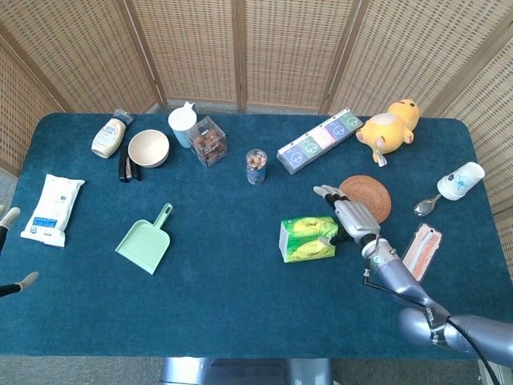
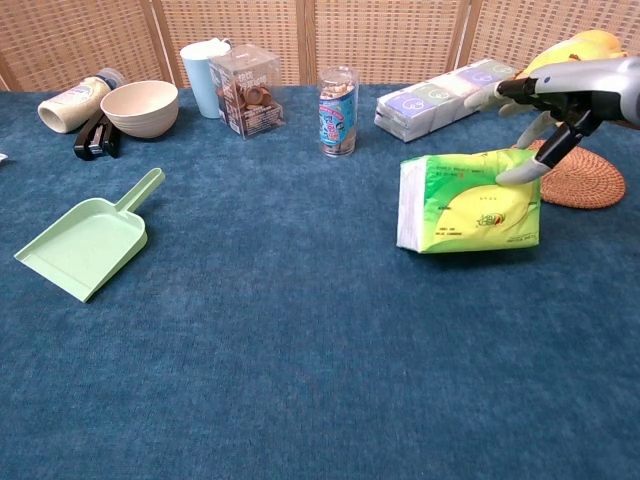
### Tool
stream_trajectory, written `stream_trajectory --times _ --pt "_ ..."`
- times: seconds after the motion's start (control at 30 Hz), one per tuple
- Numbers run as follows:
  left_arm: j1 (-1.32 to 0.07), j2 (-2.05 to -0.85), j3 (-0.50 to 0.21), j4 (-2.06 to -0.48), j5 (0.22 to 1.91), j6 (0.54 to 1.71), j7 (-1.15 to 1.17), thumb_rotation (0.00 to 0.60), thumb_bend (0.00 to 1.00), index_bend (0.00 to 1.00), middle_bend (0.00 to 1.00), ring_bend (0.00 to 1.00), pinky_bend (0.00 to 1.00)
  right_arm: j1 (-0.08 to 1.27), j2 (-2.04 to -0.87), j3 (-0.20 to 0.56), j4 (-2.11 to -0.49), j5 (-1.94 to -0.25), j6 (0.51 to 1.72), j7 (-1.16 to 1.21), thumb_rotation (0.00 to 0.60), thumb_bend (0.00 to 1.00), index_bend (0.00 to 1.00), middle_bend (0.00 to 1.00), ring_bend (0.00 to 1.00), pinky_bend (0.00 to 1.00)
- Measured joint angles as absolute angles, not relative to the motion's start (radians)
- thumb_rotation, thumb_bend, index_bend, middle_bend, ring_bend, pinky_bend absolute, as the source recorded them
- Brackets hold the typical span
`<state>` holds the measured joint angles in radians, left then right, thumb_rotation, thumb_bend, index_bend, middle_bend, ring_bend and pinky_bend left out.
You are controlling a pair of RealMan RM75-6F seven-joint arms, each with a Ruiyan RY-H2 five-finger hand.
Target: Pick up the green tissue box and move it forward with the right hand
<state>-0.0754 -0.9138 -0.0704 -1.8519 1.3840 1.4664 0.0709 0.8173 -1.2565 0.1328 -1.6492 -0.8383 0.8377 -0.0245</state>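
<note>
The green tissue box (image 1: pixel 307 239) (image 2: pixel 468 202) sits on the blue table cloth, right of centre, just short of the woven coaster (image 1: pixel 364 200) (image 2: pixel 583 180). My right hand (image 1: pixel 349 215) (image 2: pixel 540 110) hovers at the box's upper right corner. Its fingers are spread and lifted off the box, pointing toward the far side. Only the thumb tip touches the box's top right edge. At the far left edge of the head view, my left hand (image 1: pixel 10 249) shows only as two separated fingertips with nothing between them.
Beyond the box stand a row of tea boxes (image 1: pixel 319 140) (image 2: pixel 445 97), a yellow plush toy (image 1: pixel 389 124) (image 2: pixel 575 50) and a small jar (image 1: pixel 256 166) (image 2: pixel 338 110). A green dustpan (image 1: pixel 145 241) (image 2: pixel 88 240) lies to the left. A flat packet (image 1: pixel 419 252) lies to the right.
</note>
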Motion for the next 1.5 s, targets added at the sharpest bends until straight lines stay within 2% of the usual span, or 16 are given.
stream_trajectory --times 0.07,0.17,0.27,0.4,0.67,0.87,1.23,1.5 --pt "-0.075 -0.913 -0.071 -1.851 1.382 1.467 0.068 0.6 0.0 0.0 0.0 0.0 0.0 0.812 -1.263 0.14 -1.645 -0.841 0.853 -0.028 0.6 0.17 0.01 0.0 0.0 0.2" --pt "-0.075 -0.914 -0.071 -1.851 1.383 1.466 0.068 0.6 0.0 0.0 0.0 0.0 0.0 0.794 -1.273 0.155 -1.642 -0.873 0.901 -0.018 0.6 0.06 0.0 0.0 0.0 0.14" --pt "-0.076 -0.914 -0.07 -1.851 1.386 1.465 0.071 0.6 0.0 0.0 0.0 0.0 0.0 0.773 -1.291 0.167 -1.629 -0.93 0.966 -0.011 0.6 0.0 0.0 0.0 0.0 0.14" --pt "-0.075 -0.914 -0.07 -1.853 1.388 1.468 0.071 0.6 0.0 0.0 0.0 0.0 0.0 0.739 -1.319 0.183 -1.615 -1.02 1.046 0.011 0.6 0.0 0.0 0.0 0.0 0.13" --pt "-0.074 -0.911 -0.069 -1.851 1.392 1.469 0.063 0.6 0.0 0.0 0.0 0.0 0.0 0.673 -1.301 0.178 -1.641 -1.144 1.098 0.074 0.6 0.0 0.0 0.0 0.0 0.13" --pt "-0.075 -0.912 -0.066 -1.85 1.397 1.466 0.063 0.6 0.0 0.0 0.0 0.0 0.0 0.592 -1.275 0.125 -1.642 -1.251 1.187 0.076 0.6 0.0 0.0 0.0 0.0 0.12" --pt "-0.073 -0.916 -0.062 -1.847 1.415 1.477 0.076 0.6 0.0 0.0 0.0 0.0 0.0 0.365 -1.249 0.04 -1.64 -1.361 1.49 -0.046 0.6 0.0 0.0 0.0 0.0 0.11" --pt "-0.069 -0.919 -0.055 -1.86 1.435 1.488 0.096 0.6 0.0 0.0 0.0 0.0 0.0 0.259 -1.254 0.0 -1.613 -1.408 1.571 -0.027 0.6 0.0 0.0 0.0 0.0 0.11"
